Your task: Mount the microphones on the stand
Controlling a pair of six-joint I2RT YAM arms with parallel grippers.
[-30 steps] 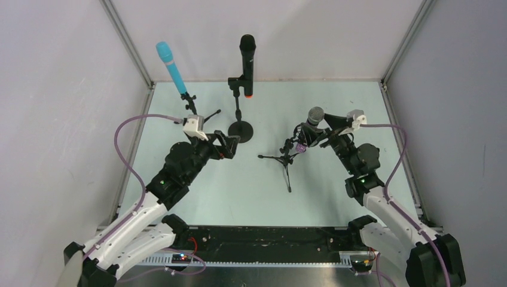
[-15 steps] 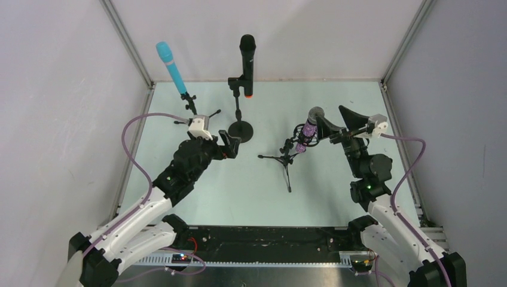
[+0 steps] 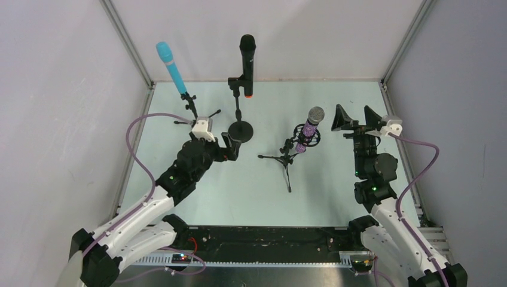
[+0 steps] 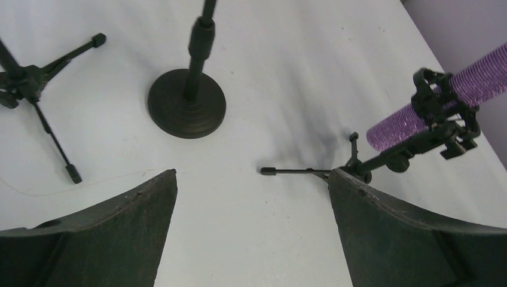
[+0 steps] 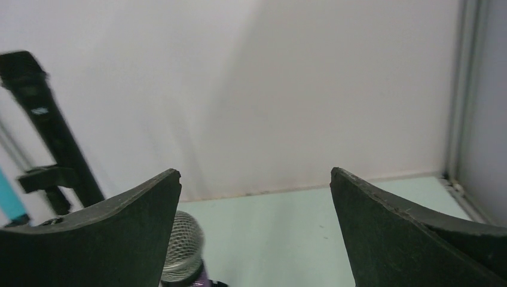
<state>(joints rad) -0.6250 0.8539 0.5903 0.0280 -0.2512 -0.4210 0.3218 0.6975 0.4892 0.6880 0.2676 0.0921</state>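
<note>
Release on my right side looks finished: a second ago the right gripper was already open beside the purple microphone at its clip, and now it has drawn back to the right, fingers spread wide with nothing between them. The purple microphone stays put, clamped in the small tripod stand and tilted up with its mesh head highest. The left gripper has barely shifted; it hangs spread and empty just beside the round-base stand, which carries the black microphone upright. The turquoise microphone leans in the other tripod stand at the far left corner. With all three seated, I judge the job essentially done, and only clean retreats remain. On the right I have little room: the arm is near the side rail, so I would come back toward the near edge, not outward. The table is not clear between the arms: the small tripod stand with the purple microphone stands in that space.
</note>
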